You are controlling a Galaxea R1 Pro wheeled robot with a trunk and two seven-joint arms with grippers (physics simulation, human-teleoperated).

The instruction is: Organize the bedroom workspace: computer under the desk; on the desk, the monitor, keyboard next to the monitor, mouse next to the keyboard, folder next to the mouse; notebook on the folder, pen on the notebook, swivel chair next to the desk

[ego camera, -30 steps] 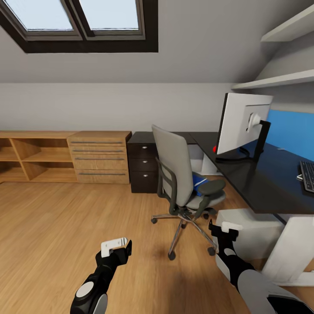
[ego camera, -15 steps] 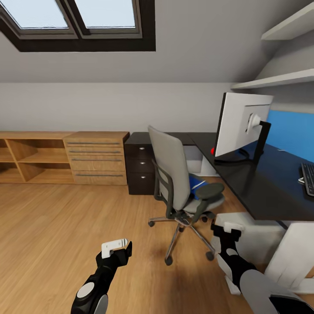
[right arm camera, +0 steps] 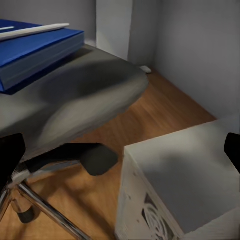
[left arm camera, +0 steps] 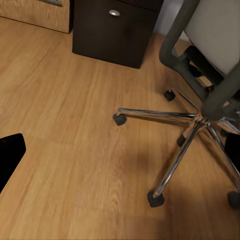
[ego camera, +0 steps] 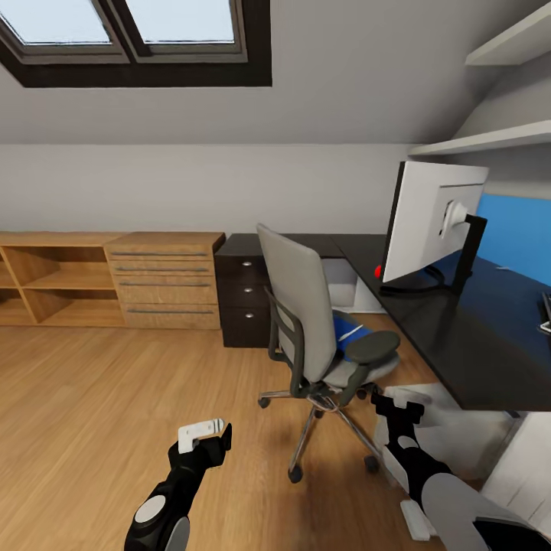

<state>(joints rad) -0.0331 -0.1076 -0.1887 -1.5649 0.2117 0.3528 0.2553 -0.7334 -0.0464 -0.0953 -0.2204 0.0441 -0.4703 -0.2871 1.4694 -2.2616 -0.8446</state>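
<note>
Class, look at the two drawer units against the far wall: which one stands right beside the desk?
The black drawer unit: it adjoins the desk, while the light wooden drawer chest stands farther left.

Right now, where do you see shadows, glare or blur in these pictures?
Head view: the chair casts a soft shadow on the floor; the desk top shows a faint sheen, no hard glare. Left wrist view: sharp, with a blurry shadow under the chrome base. Right wrist view: the seat and folder look soft-edged and dim.

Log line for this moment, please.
phase: nearing swivel chair | folder: on seat, pen atop | monitor: on desk | computer: under desk
</note>
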